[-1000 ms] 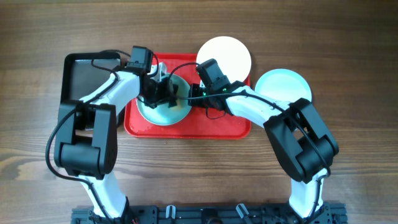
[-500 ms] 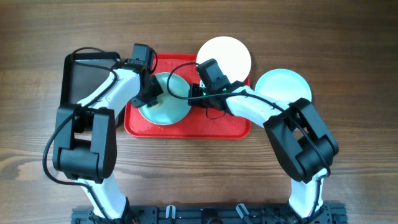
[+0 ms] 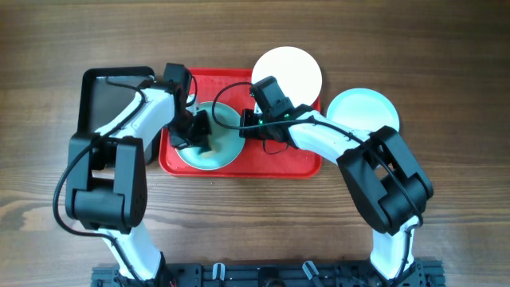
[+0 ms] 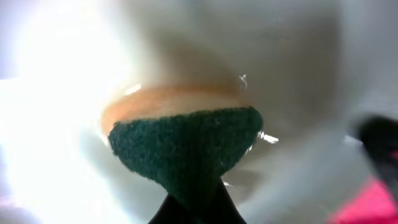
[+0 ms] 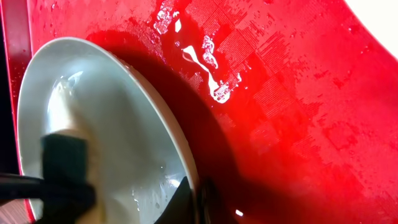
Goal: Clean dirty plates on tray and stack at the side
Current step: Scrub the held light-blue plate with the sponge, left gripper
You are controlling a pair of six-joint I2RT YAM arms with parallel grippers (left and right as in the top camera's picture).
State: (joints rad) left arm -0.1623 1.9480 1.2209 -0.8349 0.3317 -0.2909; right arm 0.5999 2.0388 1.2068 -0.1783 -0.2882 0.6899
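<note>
Tray [image 3: 280, 164] holds aqua plate [image 3: 227, 148], rim clamped by right pincer [image 3: 245, 121], left pincer [image 3: 196, 135] clamping sponge [image 4: 186, 146].

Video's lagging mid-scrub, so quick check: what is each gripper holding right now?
Left gripper: shut on the green-faced scouring sponge.
Right gripper: shut on the rim of the pale aqua round plate.

Robot lab setup: wooden table [image 3: 446, 48] with two mounted arms [image 3: 319, 139].

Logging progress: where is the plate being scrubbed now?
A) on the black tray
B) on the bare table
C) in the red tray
C: the aqua plate under the sponge lies in the red tray, its rim held by the right pincer.
</note>
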